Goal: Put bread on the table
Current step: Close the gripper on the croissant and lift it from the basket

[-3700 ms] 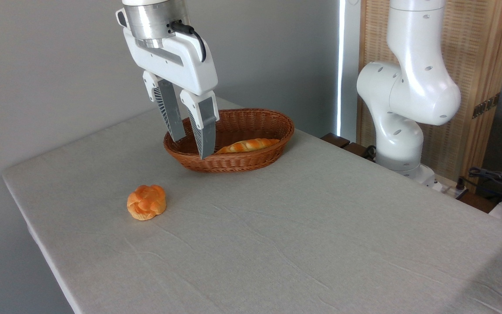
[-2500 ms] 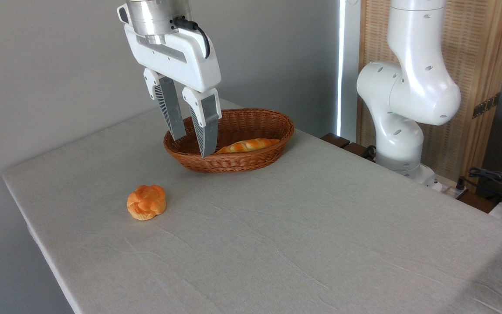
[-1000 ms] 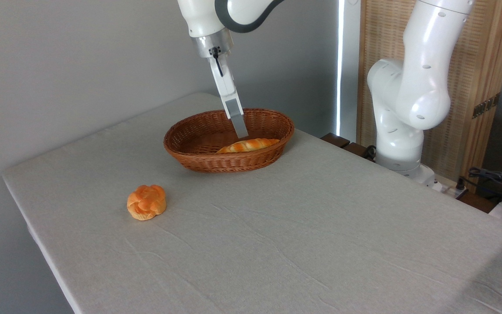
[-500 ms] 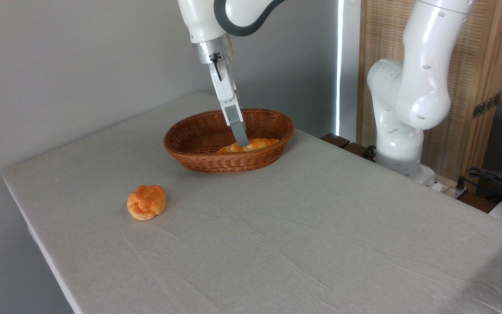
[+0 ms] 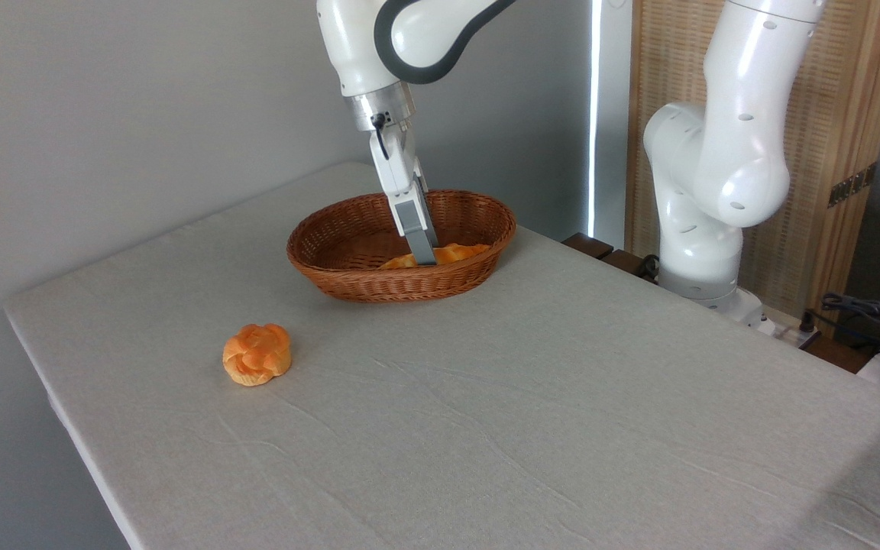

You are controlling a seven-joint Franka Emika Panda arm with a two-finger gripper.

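Observation:
The bread [image 5: 457,251], a long golden-orange loaf, lies inside the brown wicker basket [image 5: 333,276] at the back of the table [image 5: 501,405]. My gripper [image 5: 425,258] reaches down into the basket and is seen edge-on. Its near finger [image 5: 415,229] stands in front of the loaf's middle and partly hides the far finger. The tips are at the loaf's height, below the basket's rim. The loaf's two ends show on either side of the finger. Whether the fingers press on the loaf does not show.
A small round knotted orange bun [image 5: 257,354] sits on the cloth at the front left of the basket. The arm's white base [image 5: 703,252] stands beyond the table's right back edge. Cables [image 5: 868,313] lie at the far right.
The gripper has moved right from the basket's left end, turned edge-on, and come down into the basket to the loaf's middle. The loaf and the bun have not moved.

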